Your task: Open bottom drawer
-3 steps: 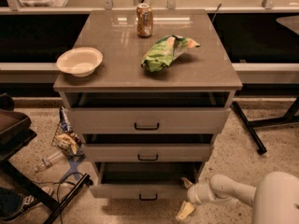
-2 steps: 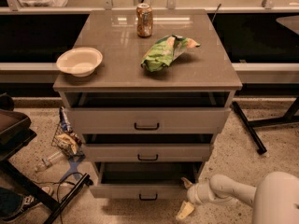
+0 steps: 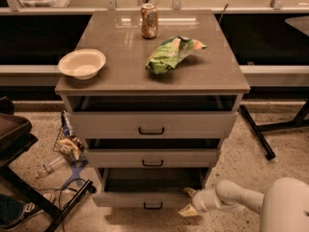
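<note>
The bottom drawer (image 3: 145,201) is the lowest of three grey-beige fronts in the cabinet, with a small dark bar handle (image 3: 153,206). It stands pulled out, and its dark inside shows above the front. My gripper (image 3: 189,201) reaches in from the lower right on a white arm (image 3: 241,197). Its pale fingers (image 3: 187,210) sit at the drawer's right front corner. One finger lies near the top edge of the front and one lower, beside it. The gripper holds nothing.
The middle drawer (image 3: 152,157) and top drawer (image 3: 152,124) are slightly out. On the cabinet top stand a white bowl (image 3: 82,63), a soda can (image 3: 149,20) and a green chip bag (image 3: 171,53). Litter (image 3: 67,146), cables and a dark chair (image 3: 14,134) lie at left; a table leg (image 3: 257,132) at right.
</note>
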Robot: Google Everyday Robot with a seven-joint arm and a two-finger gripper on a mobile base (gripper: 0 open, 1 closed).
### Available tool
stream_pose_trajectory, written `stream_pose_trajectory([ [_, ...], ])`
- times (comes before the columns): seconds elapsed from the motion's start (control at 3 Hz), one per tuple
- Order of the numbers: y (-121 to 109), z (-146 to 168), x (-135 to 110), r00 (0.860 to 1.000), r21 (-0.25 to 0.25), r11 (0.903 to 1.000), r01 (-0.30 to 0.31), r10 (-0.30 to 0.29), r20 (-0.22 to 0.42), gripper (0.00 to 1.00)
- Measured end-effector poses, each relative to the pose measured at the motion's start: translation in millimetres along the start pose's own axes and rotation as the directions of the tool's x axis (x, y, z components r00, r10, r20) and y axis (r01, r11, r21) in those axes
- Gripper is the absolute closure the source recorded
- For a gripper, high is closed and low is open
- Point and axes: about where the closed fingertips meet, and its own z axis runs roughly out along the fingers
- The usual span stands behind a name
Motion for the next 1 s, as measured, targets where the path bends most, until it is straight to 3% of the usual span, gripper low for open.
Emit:
stream_pose_trajectory([
  [0.33, 19.5, -9.7, 19.1, 0.997, -0.005, 0.9979, -0.064, 0.064, -0.039, 0.67],
  [0.67, 18.9, -14.1, 15.2, 0.997, -0.005, 0.9979, -0.064, 0.064, -0.039, 0.91],
  [1.0, 19.1, -15.7, 13.9, 0.997, -0.005, 0.9979, -0.065, 0.065, -0.039, 1.00],
])
